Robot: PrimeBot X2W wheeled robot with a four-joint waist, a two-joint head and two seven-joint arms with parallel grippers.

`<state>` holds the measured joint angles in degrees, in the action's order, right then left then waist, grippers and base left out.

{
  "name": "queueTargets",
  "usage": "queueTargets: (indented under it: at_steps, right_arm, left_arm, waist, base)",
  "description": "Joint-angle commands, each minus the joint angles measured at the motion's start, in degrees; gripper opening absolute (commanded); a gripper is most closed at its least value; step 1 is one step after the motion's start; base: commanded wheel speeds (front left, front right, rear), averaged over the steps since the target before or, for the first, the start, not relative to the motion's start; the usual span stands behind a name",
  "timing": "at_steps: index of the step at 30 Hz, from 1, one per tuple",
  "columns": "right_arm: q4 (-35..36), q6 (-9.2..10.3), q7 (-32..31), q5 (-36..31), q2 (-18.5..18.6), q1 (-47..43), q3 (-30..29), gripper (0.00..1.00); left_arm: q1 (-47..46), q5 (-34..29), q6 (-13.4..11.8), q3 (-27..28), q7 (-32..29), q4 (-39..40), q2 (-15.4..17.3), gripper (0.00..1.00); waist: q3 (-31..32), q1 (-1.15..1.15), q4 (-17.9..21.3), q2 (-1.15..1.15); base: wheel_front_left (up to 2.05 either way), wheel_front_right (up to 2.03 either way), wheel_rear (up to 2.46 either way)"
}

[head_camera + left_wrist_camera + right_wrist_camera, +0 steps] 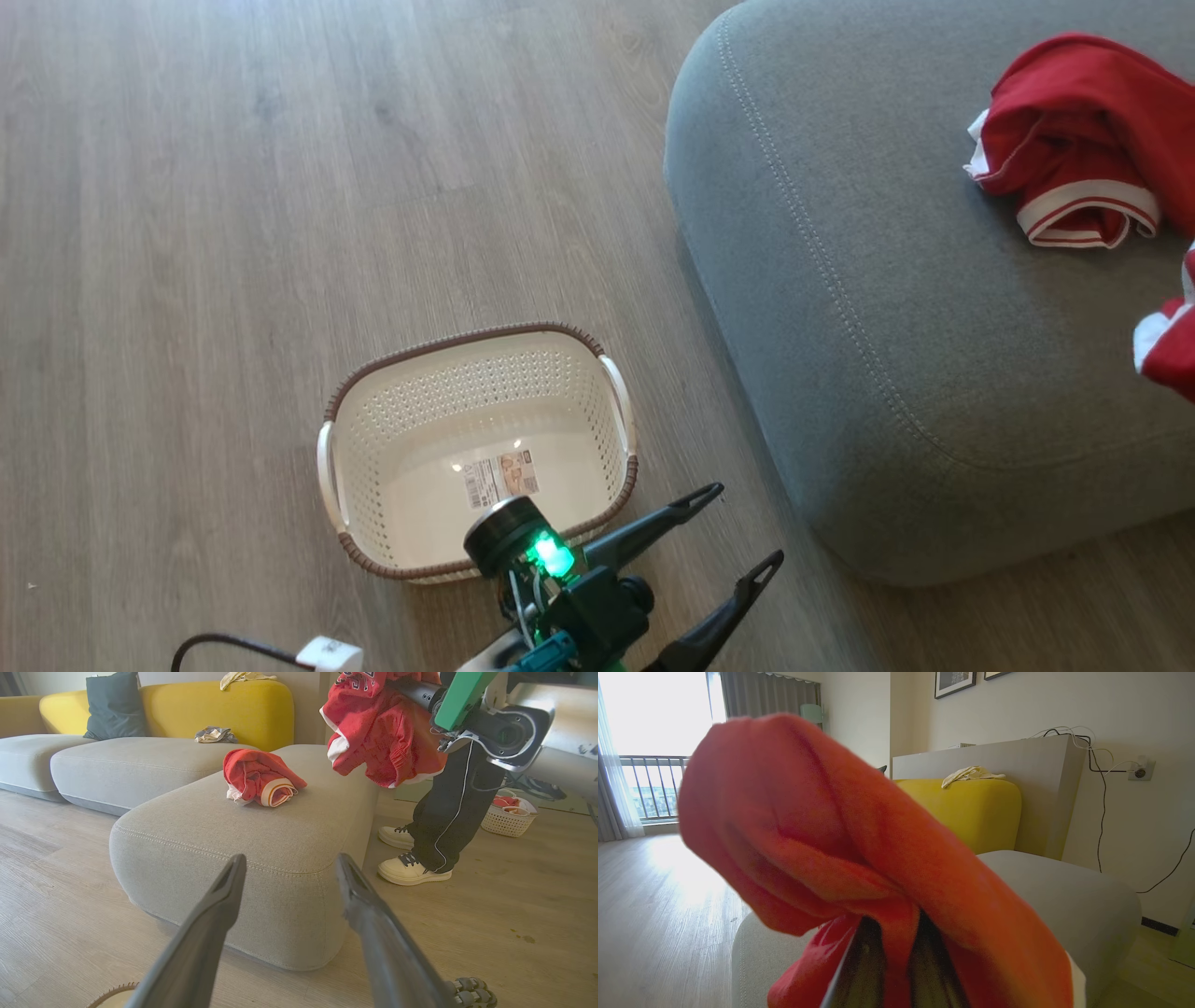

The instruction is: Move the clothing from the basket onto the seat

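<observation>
On the floor (233, 233) stand the basket (448, 392) and the seat (887, 280), which bears 1 garment (1064, 112).

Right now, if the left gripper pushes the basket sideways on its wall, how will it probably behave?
The basket is empty, of perforated plastic, so probably light. On the smooth wood floor it would likely slide easily. Its base looks wide and its walls low, so tipping seems unlikely.

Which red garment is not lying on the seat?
The lettered garment, clamped in the right gripper and hanging over the seat; the other garment lies bunched on it.
</observation>
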<state>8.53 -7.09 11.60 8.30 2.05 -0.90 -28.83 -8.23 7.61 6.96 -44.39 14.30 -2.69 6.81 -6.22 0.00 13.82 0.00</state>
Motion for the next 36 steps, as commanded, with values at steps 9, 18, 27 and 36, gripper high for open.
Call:
queueTargets:
  at_steps: [9,18,27,36]
  right_arm:
    - [1.7,-0.4,0.8,1.1,0.8,1.3,0.2,0.0]
    - [2.4,-0.4,0.0,2.3,0.8,7.9,-2.5,0.0]
    - [3.9,-0.4,-4.6,1.8,1.8,22.9,-6.4,0.0]
    - [2.1,-0.4,-11.9,1.6,8.1,38.8,-9.9,0.0]
  left_arm:
    - [-1.2,-0.2,0.4,1.4,0.7,2.4,-0.2,1.0]
    - [-2.0,-0.5,0.5,2.1,0.7,4.3,2.7,1.0]
    - [-4.4,-0.7,0.5,1.6,0.7,10.2,9.7,1.0]
    - [-6.7,-1.3,0.5,0.6,0.7,15.2,15.3,1.0]
  waist:
    - [-1.1,0.0,-1.0,0.0]
    - [-6.0,0.0,-1.9,0.0]
    - [-17.5,0.0,-2.0,0.0]
    - [-25.9,0.0,-2.4,0.0]
  base:
    - [0.0,0.0,0.0]
    - [0.0,0.0,0.0]
    - [0.0,0.0,0.0]
    - [0.0,0.0,0.0]
